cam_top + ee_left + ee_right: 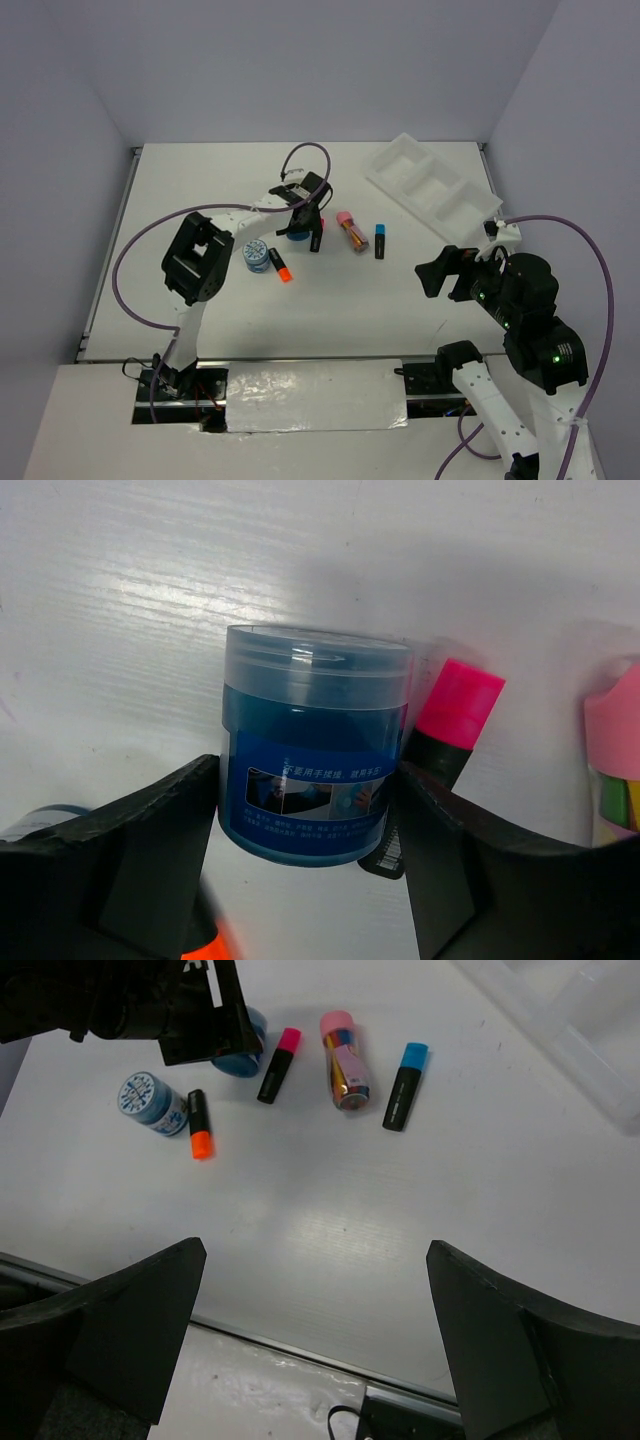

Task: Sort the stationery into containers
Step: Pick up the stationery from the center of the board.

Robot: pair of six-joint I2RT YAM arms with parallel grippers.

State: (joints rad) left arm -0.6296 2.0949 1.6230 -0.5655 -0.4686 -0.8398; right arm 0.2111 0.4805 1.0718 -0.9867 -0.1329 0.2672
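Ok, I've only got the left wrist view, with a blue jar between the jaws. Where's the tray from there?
Observer: In the top view the white tray lies right of the blue jar and farther back, well apart from it.
Operator: Anything lying along that path?
Observer: A blue-capped marker lies between jar and tray.
Operator: And the right arm?
Observer: The right arm sits at the near right, its jaws wide open with nothing between them.

A white table [200, 180] has shiny, perhaps plastic, sheeting [315, 400] along its front.
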